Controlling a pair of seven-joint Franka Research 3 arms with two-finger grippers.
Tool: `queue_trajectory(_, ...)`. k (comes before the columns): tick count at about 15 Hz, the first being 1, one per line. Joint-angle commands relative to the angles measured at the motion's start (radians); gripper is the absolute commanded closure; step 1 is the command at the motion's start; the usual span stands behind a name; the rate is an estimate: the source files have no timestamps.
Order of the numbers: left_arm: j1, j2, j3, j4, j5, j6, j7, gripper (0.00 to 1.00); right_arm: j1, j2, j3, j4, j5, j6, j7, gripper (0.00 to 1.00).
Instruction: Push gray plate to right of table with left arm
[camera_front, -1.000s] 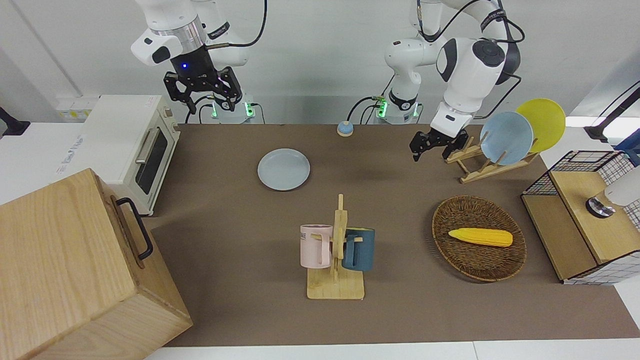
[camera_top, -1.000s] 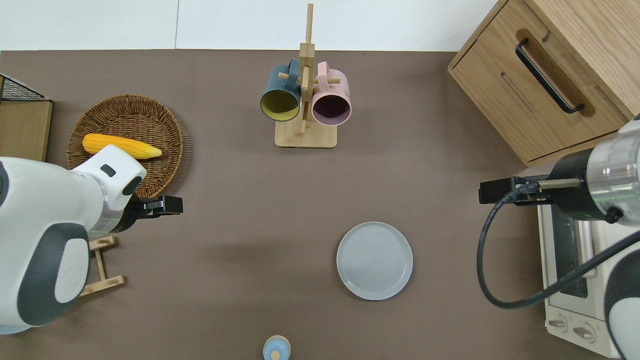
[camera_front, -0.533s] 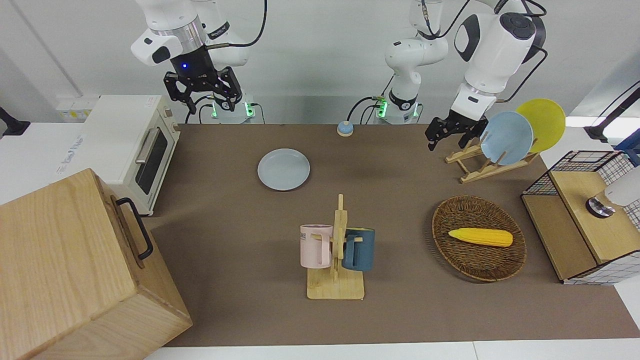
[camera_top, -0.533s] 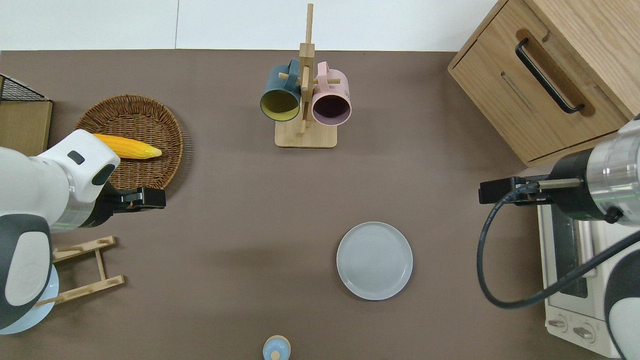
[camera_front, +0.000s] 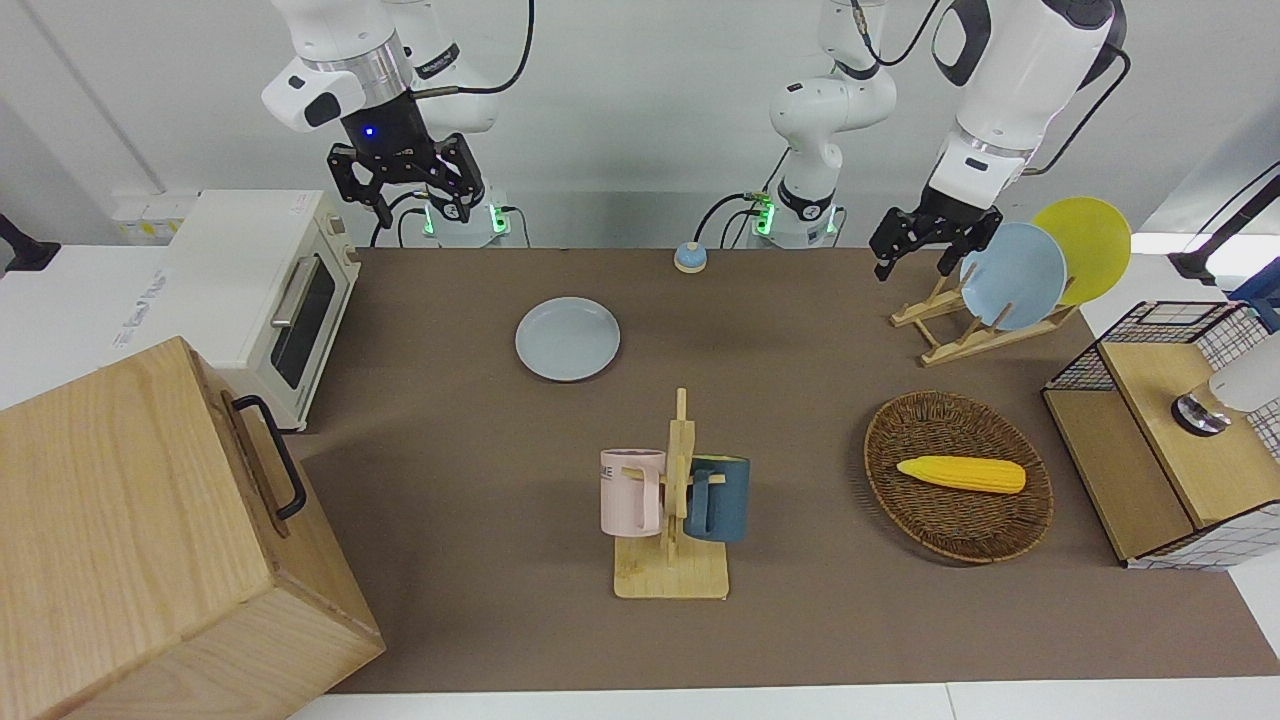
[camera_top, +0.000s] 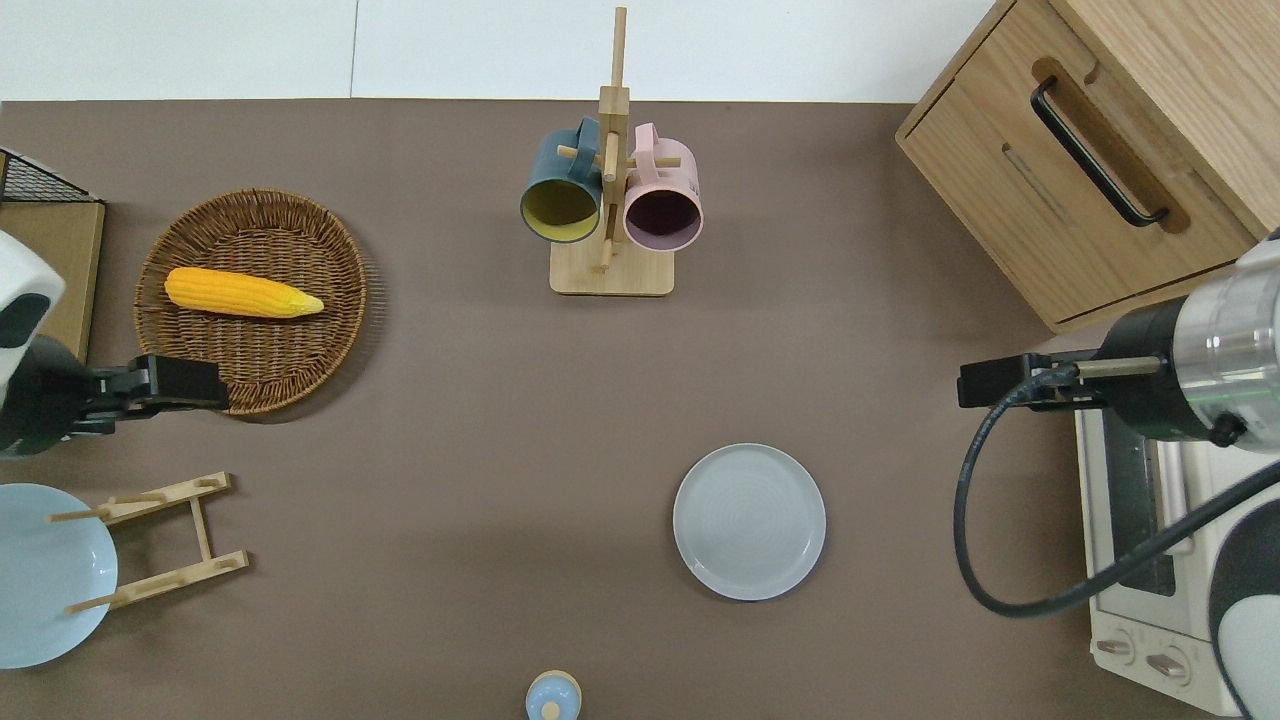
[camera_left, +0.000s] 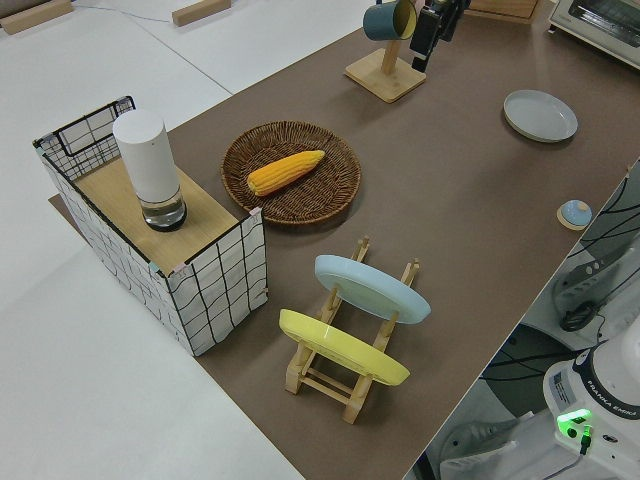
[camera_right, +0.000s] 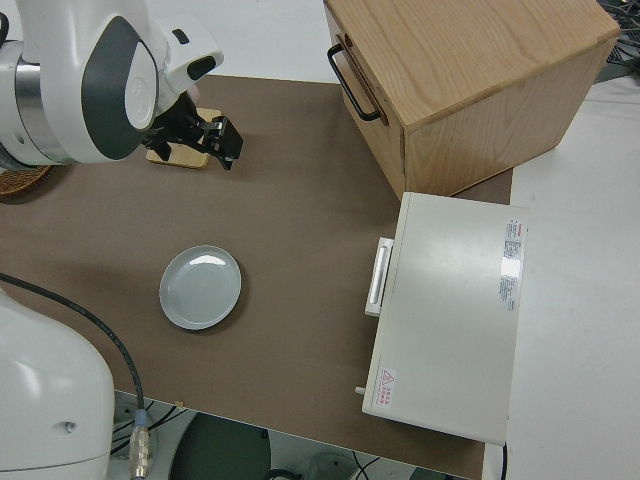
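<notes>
Left end effector (camera_front: 932, 240) is raised in the air with its fingers spread apart and nothing between them; the overhead view puts it over the edge of the wicker basket (camera_top: 340, 300) nearest the robots, at the left arm's end of the worktop (camera_top: 450, 420). The left arm (camera_front: 1010, 70) rises steeply above it. It is well apart from the gray plate (camera_top: 749, 521).

One gray plate, flat on the worktop, toward the right arm's end and nearer to the robots than the mug stand (camera_top: 611, 270). Nothing touches it.

Right arm (camera_front: 350, 60) is parked; its end effector (camera_front: 408, 190) also has its fingers apart and carries nothing.

Count of the rest:
- One wicker basket with one ear of corn (camera_top: 243, 292) lying in it.
- One wooden plate rack (camera_front: 960, 335) nearer to the robots than the basket, holding two plates on edge: one sky-blue plate (camera_front: 1012, 276) and one yellow plate (camera_front: 1085, 245).
- One mug stand with two mugs hung on it: one pink mug (camera_front: 630, 492), one dark blue mug (camera_front: 718, 498).
- One small blue knob-like object (camera_top: 552, 697) at the worktop edge nearest the robots.
- One wire crate (camera_left: 215, 270) with a wooden shelf and one white cylinder (camera_left: 148, 170) standing on it.
- One white toaster oven (camera_front: 255, 290) and one wooden cabinet (camera_front: 130, 540) with a black handle, both at the right arm's end.
</notes>
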Motion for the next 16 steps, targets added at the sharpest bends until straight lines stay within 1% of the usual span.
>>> queue_trajectory(1, -0.158, 0.022, 0.161, 0.083, 0.022, -0.090, -0.006, 0.01, -0.006, 0.006, 0.004, 0.014, 0.016, -0.005, 0.002, 0.005)
queue_trajectory(3, -0.206, 0.020, 0.211, 0.086, 0.022, -0.115, -0.006, 0.01, -0.006, 0.006, 0.004, 0.014, 0.016, -0.005, 0.002, 0.005)
queue_trajectory(5, -0.228, 0.019, 0.238, 0.095, 0.022, -0.147, -0.004, 0.01, -0.006, 0.006, 0.004, 0.014, 0.016, -0.005, 0.002, 0.005)
queue_trajectory(6, -0.228, 0.019, 0.243, 0.095, 0.021, -0.153, -0.004, 0.01, -0.006, 0.006, 0.004, 0.014, 0.016, -0.005, 0.002, 0.005)
queue_trajectory(11, -0.237, 0.011, 0.242, 0.094, 0.024, -0.160, -0.003, 0.00, -0.006, 0.006, 0.004, 0.014, 0.016, -0.005, 0.002, 0.005)
queue_trajectory(13, -0.206, 0.011, 0.214, 0.094, 0.026, -0.149, -0.001, 0.01, -0.006, 0.006, 0.004, 0.014, 0.016, -0.005, 0.002, 0.005)
queue_trajectory(16, -0.183, 0.013, 0.205, 0.095, 0.024, -0.146, 0.001, 0.00, -0.006, 0.006, 0.004, 0.014, 0.016, -0.005, 0.002, 0.005)
